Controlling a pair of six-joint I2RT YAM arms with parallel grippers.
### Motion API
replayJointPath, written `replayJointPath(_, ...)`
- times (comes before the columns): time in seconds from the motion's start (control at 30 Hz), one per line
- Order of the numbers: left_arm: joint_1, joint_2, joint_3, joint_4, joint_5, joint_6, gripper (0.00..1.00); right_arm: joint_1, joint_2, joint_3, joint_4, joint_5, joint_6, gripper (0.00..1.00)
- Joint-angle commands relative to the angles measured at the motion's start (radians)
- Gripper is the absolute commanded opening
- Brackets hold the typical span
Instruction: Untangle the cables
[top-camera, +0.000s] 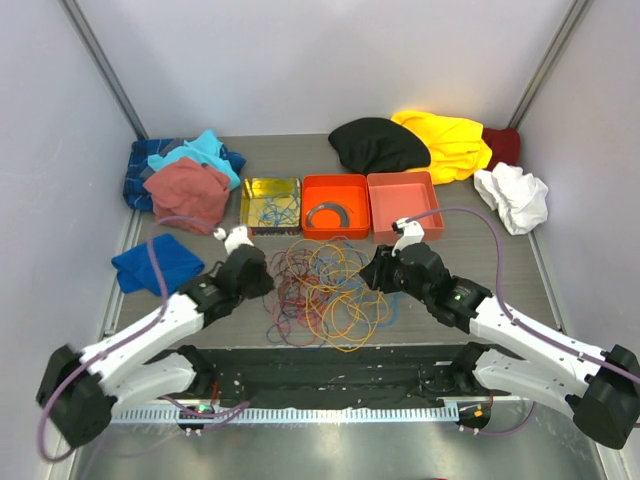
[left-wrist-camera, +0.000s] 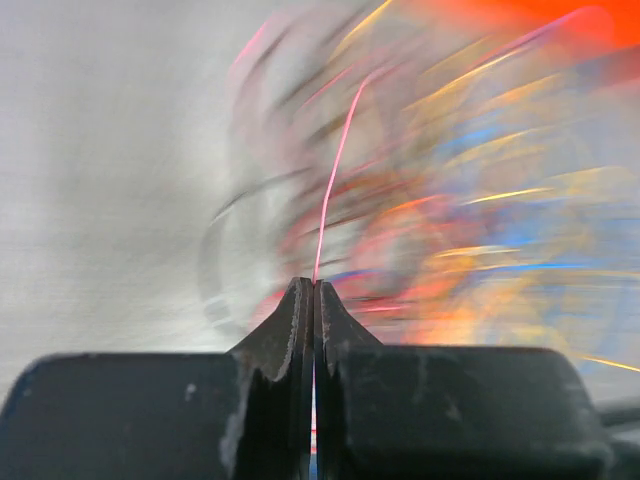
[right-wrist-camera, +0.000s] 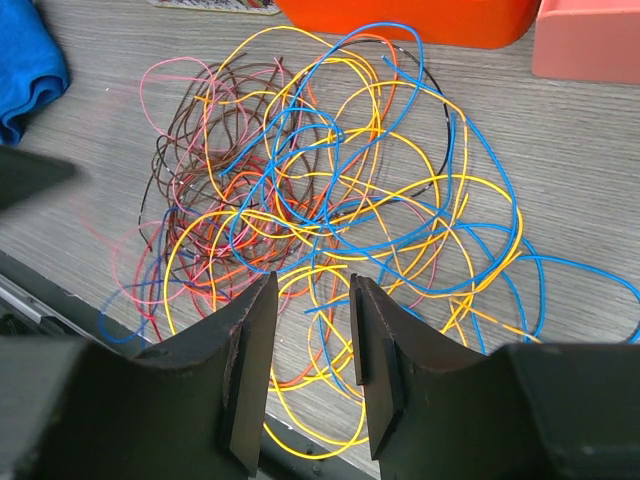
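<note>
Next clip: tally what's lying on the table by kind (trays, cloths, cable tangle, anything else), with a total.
Trays: 3 (yellow tray, orange tray, coral tray)
Cloths: 8 (plaid cloth, teal cloth, pink cloth, blue cloth, black cloth, yellow cloth, maroon cloth, white cloth)
Cable tangle: 1
Grey curved strip: 1
Total: 13

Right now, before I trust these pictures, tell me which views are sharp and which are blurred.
Left wrist view: the cables are smeared into coloured streaks; only the left gripper, shut on one pink cable, is sharp. Right wrist view: cables crisp, right gripper open and dark in the foreground. Top external view: evenly lit, sharp except for the blurred left arm, soft shadows.
</note>
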Motion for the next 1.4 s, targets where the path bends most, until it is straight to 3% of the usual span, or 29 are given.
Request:
replayJointPath(0.0,-0.012,-0.192,0.313,-0.053,-0.043,0.128,0.00,0.005,-0.005,0.034,0.032,0.024,-0.021,0.43)
replayJointPath(0.2,-0.028,-0.102,0.728,-0.131,0.123,0.294,0.00,0.003,-0.036,0.044,0.044,0.047,-0.015,0.43)
replayJointPath(0.47,-0.042,0.020,1.014,-0.100,0.185,0.377,0.00,0.005,-0.160,0.046,0.078,0.060,0.010,0.46)
replayJointPath(0.67,-0.043,0.132,1.199,-0.096,0.229,0.402,0.00,0.005,-0.180,0.115,0.104,-0.111,-0.032,0.49)
replayJointPath(0.73,-0.043,0.168,1.221,-0.093,0.241,0.395,0.00,0.009,-0.174,0.138,0.138,-0.197,-0.024,0.51)
replayJointPath(0.93,-0.046,0.212,1.244,-0.090,0.252,0.377,0.00,0.063,-0.094,0.179,0.264,-0.265,-0.027,0.58)
replayJointPath(1.2,-0.052,0.229,1.269,-0.091,0.252,0.377,0.00,0.244,0.110,0.238,0.268,-0.182,-0.139,0.63)
replayJointPath(1.37,-0.054,0.228,1.269,-0.099,0.255,0.379,0.00,0.276,0.203,0.241,0.339,-0.148,-0.159,0.66)
